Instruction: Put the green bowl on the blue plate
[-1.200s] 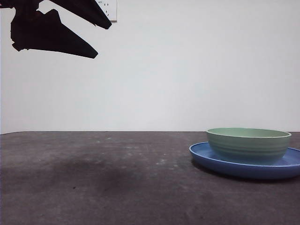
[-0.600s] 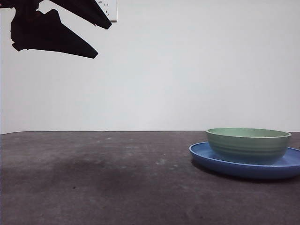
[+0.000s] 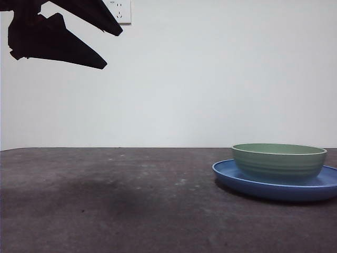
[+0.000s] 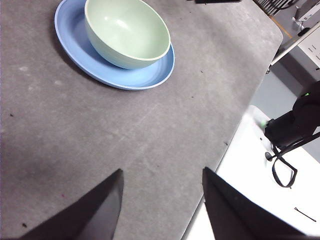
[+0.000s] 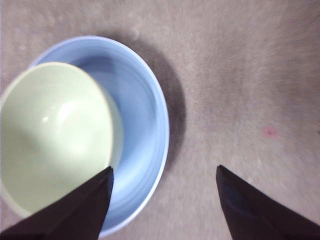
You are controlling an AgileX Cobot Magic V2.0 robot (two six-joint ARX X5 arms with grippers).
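Front view: green bowl (image 3: 278, 162) sits on the blue plate (image 3: 231, 176) at lower right, empty, off-centre toward one rim.

The plate is not yet gripped; the sound move now is to close the right jaws on its rim, with care so nothing nudges the bowl. Right gripper (image 5: 162, 187) is moving in, spread above the plate's edge; left gripper (image 4: 160, 190), also spread and empty, hangs well apart over bare table (image 3: 105, 200).

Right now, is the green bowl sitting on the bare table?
No, the green bowl sits inside the blue plate, not on the table.
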